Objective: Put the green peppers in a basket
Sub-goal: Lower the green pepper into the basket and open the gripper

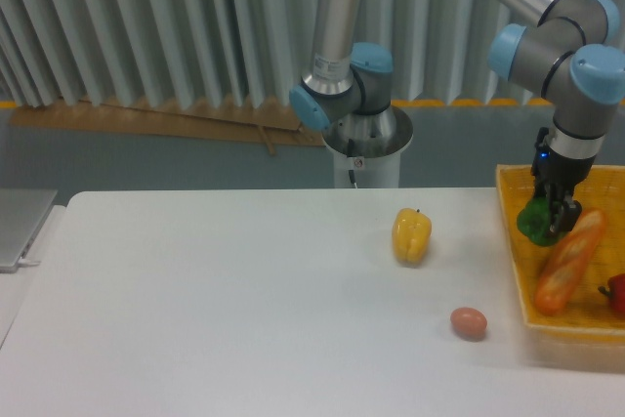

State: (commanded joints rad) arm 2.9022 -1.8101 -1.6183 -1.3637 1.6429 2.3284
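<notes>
The green pepper (534,221) is glossy and dark green, and it hangs in the air over the left part of the yellow-orange mesh basket (510,236) at the table's right edge. My gripper (549,214) points straight down and is shut on the pepper, which sticks out to the left of the fingers. The pepper sits just above and left of a bread loaf lying in the basket.
A bread loaf (569,259) and a red item (615,293) lie in the basket. A yellow bell pepper (411,234) stands on the white table left of the basket, and a brown egg (469,322) lies nearer the front. The robot base (366,139) is behind the table.
</notes>
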